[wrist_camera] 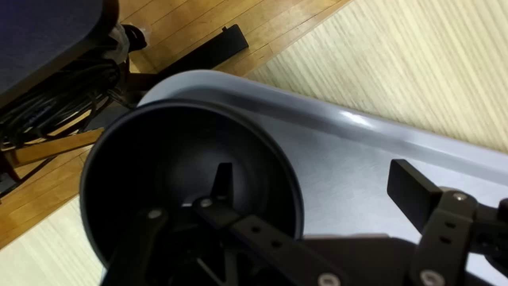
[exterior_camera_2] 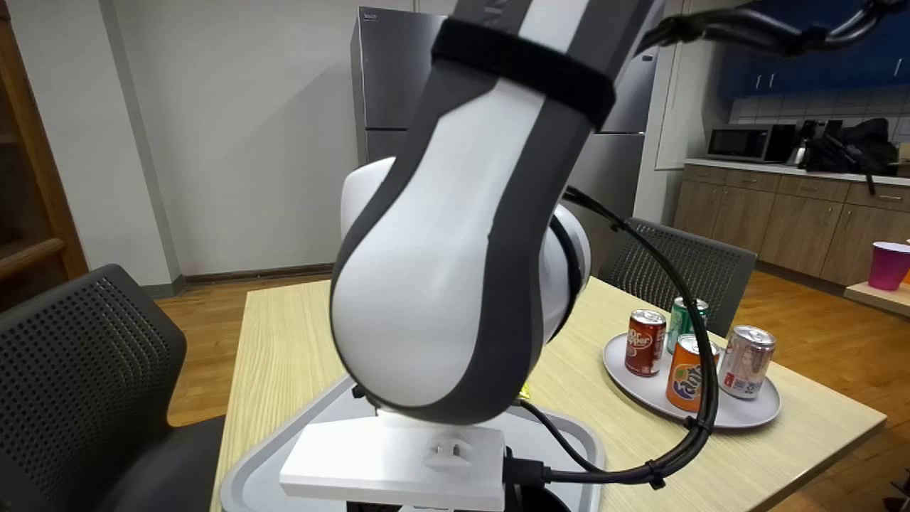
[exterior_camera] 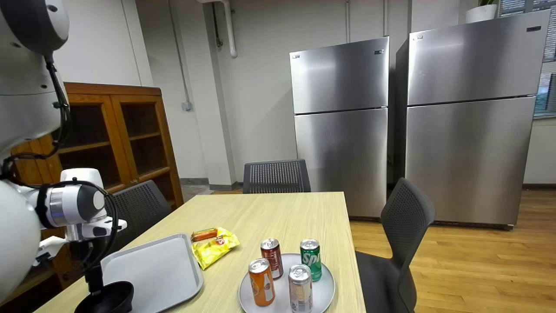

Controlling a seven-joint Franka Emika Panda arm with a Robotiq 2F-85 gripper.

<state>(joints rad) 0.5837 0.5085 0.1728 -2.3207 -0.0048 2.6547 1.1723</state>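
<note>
Black bowl (wrist_camera: 178,155): overlapped tray (wrist_camera: 341,190) corner, unheld.
Gripper (wrist_camera: 312,178): stood spread, one finger inside bowl; positioning looked done, grip wasn't.

Desk (exterior_camera: 278,213): round gray plate (exterior_camera: 282,292) carrying four upright cans: Fanta can (exterior_camera: 261,284), Dr Pepper can (exterior_camera_2: 645,345), Sprite can (exterior_camera: 310,261), pale can (exterior_camera: 300,290). Yellow snack bag (exterior_camera: 213,251) near plate. Three dark chairs (exterior_camera: 405,219) around desk. Behind: two steel refrigerators (exterior_camera: 341,152), side by side; wooden cabinet (exterior_camera: 116,139) with glass doors. In an exterior view: microwave (exterior_camera_2: 739,144) on counter (exterior_camera_2: 775,170); magenta cup (exterior_camera_2: 886,267).
</note>
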